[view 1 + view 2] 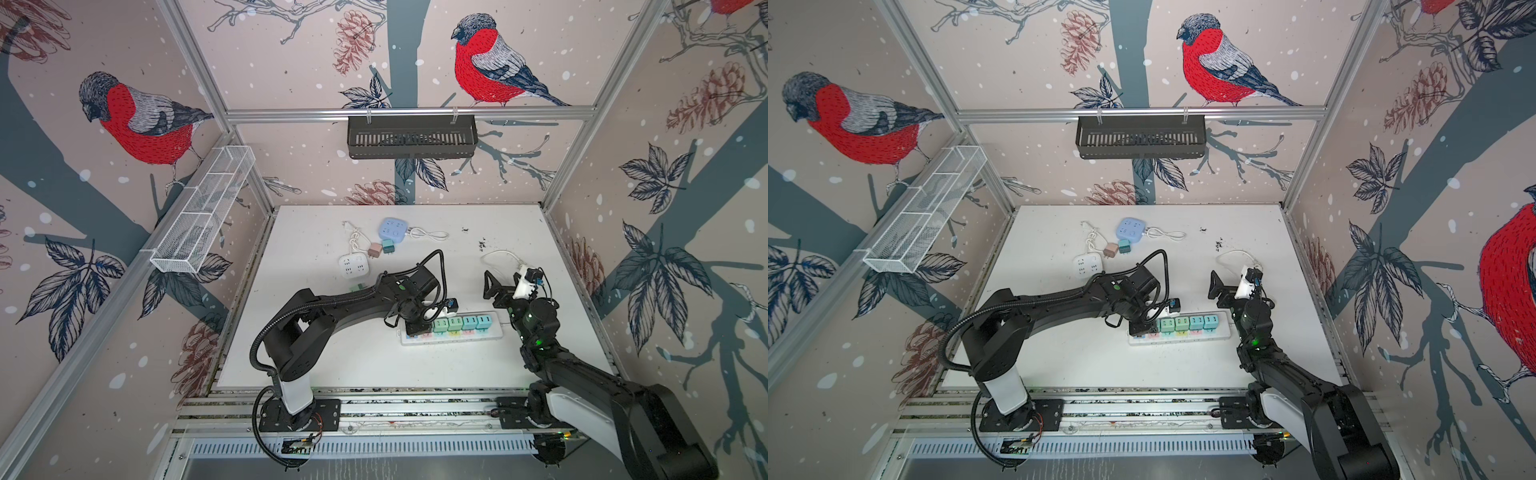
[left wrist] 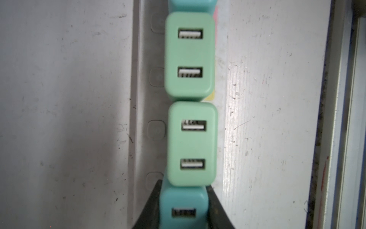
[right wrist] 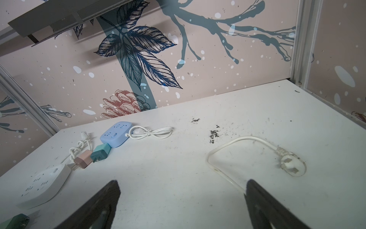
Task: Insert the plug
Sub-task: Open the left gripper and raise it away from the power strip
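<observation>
**Left gripper clamps a teal plug at the end of the strip**

The left gripper (image 2: 184, 186) is closed tight on a teal plug (image 2: 183, 210). The plug stands in line with the row on the white power strip (image 1: 498, 328) and touches the nearest green adapter (image 2: 192, 144). Whether its prongs are fully seated cannot be told. In both top views the strip carries four adapters side by side, two green and two teal.

The right gripper (image 3: 182, 200) hangs above the table (image 3: 178, 168), fingers spread wide with nothing between them.

A white wire basket (image 1: 203, 208) with several compartments hangs on the left wall. A black slotted basket (image 1: 411, 137) hangs on the back rail. What either holds cannot be made out.

Toward the back of the table lie a blue socket cube (image 3: 116, 135), a white socket cube (image 3: 43, 184), and a pink adapter (image 3: 83, 161) touching a dark teal adapter (image 3: 101, 152).
</observation>
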`<action>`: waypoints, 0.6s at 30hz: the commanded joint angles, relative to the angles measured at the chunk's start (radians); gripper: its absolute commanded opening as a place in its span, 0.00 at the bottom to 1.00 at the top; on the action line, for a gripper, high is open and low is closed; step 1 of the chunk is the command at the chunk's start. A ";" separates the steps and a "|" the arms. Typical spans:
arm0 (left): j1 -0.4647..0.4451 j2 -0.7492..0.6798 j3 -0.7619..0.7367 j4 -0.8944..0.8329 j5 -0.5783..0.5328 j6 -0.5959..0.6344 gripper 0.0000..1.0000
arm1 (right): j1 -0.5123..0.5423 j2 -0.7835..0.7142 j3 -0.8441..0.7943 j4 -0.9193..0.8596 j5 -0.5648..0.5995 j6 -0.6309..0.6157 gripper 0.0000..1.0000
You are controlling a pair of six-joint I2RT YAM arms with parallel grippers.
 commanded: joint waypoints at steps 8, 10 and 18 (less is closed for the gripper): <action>-0.003 -0.008 -0.002 0.035 -0.082 -0.044 0.98 | 0.005 -0.002 0.002 0.028 0.008 -0.013 1.00; -0.007 -0.056 -0.015 0.051 -0.084 -0.053 0.98 | 0.005 0.001 0.004 0.026 0.012 -0.011 1.00; -0.019 -0.365 -0.157 0.218 -0.138 -0.124 0.98 | 0.003 0.015 0.013 0.024 0.017 -0.010 1.00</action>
